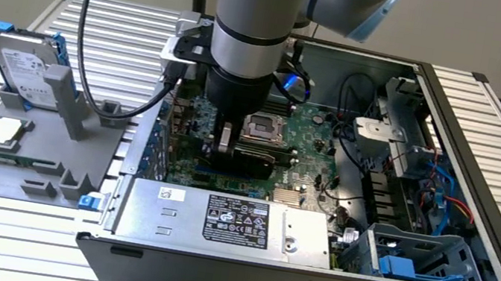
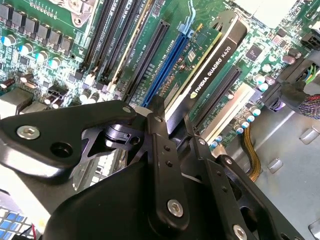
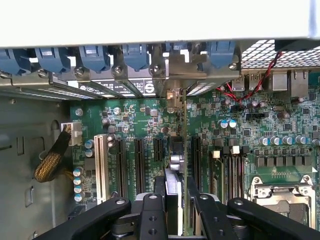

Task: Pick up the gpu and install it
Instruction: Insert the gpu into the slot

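The gpu (image 2: 214, 70) stands on edge over the motherboard (image 2: 60, 35), black cooler on one face. It lies along the blue expansion slot (image 2: 172, 57). My gripper (image 2: 175, 125) is shut on its upper edge, one black finger on each face. In the first wrist view the gpu (image 3: 176, 150) appears edge-on between the fingers (image 3: 161, 187), its end by the rear slot brackets (image 3: 170, 92). In the exterior view the gripper (image 1: 229, 146) hangs low inside the open case (image 1: 487, 170), with the gpu (image 1: 255, 161) just below the CPU socket (image 1: 264, 124). Whether the card is fully seated is hidden.
A grey fixture (image 1: 37, 152) at the exterior view's left holds a silver hard drive (image 1: 26, 67) and a small chip (image 1: 5, 132). Inside the case are the power supply (image 1: 218, 218), a blue drive cage (image 1: 412, 260), cables (image 1: 354, 127) and neighbouring black slots (image 2: 150, 55).
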Controlling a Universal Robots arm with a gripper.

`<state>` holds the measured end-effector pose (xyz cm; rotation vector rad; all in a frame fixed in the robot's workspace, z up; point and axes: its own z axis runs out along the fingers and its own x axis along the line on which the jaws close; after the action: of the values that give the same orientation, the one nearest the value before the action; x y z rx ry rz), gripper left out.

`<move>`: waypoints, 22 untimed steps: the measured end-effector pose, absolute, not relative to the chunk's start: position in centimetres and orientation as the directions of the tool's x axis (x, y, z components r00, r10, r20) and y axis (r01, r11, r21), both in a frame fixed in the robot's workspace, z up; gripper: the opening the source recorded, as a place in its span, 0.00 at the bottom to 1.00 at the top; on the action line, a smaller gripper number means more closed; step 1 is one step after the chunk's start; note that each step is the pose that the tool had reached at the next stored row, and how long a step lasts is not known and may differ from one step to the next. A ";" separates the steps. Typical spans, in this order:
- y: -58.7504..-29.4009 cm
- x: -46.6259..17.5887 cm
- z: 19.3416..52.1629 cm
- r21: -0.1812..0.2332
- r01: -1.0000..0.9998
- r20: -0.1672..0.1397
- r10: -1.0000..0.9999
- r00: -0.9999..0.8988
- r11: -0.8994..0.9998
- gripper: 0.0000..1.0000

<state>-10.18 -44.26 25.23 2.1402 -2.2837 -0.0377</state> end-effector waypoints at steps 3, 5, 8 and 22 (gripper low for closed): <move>-44.3 -10.2 25.2 0.025 -0.998 -0.008 -0.998 -0.065 0.065 0.00; -44.3 -10.2 25.2 0.025 -0.998 -0.008 -0.998 -0.065 0.065 0.00; -44.2 -10.2 25.3 0.025 -0.998 -0.009 -0.998 -0.064 0.064 0.00; -43.9 -10.3 25.5 0.025 -0.999 -0.008 -0.999 -0.049 0.049 0.00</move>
<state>-10.33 -43.87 25.46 2.1584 -2.2664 -0.0367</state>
